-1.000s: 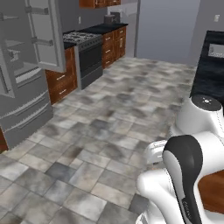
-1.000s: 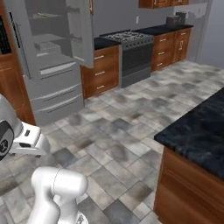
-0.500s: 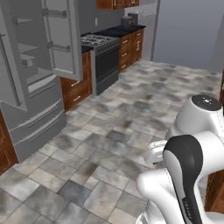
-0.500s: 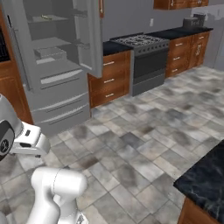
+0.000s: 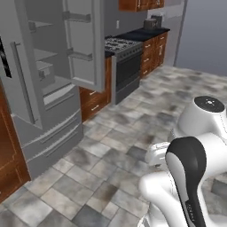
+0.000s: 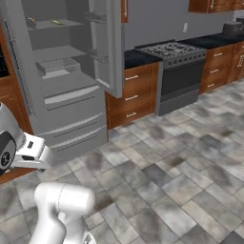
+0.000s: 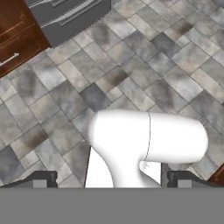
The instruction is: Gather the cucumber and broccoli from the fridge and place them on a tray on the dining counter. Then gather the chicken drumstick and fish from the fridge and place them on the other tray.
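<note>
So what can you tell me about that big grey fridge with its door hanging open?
The fridge is tall, grey and steel-looking, standing between brown wood cabinets on the tiled floor. One upper door is swung wide open, with shelf bins on its inner side. Inside are pale grey shelves; the top shelf holds a few small items, too small to identify. Below sit three closed drawer fronts. Nothing of the robot touches it.

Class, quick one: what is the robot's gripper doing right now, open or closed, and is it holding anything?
Gripper: open, fingers spread wide apart, holding nothing; it points down at the tiled floor.
</note>
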Tool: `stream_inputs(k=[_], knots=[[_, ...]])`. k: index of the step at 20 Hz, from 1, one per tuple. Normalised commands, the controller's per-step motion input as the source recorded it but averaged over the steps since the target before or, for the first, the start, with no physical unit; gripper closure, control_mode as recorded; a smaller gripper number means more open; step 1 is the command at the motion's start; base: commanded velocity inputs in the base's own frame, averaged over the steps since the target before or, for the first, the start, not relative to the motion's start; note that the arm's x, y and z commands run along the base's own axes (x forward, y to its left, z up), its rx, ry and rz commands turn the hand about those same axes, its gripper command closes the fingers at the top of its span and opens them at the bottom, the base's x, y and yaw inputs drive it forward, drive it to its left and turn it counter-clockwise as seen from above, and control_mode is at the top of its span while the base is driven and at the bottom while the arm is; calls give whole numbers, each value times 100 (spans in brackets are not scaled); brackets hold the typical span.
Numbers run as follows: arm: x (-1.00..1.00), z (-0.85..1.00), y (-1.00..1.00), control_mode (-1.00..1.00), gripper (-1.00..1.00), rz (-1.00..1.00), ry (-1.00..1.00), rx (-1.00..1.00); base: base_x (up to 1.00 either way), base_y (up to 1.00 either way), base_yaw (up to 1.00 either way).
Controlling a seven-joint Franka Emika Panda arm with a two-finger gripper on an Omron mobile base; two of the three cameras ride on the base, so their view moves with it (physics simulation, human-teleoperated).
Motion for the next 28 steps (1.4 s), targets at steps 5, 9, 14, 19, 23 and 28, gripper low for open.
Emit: stream_inputs(k=[5,9,14,19,23,28], knots=[[0,0,0,100,-100,0,0,0,87,7,22],[0,0,0,100,-100,0,0,0,56,-5,25],[0,0,0,100,-100,0,0,0,64,-36,28],[0,0,0,100,-100,0,0,0,53,-43,30],[0,0,0,100,-100,0,0,0,60,-36,30],[0,0,0,100,-100,0,0,0,55,-18,23]])
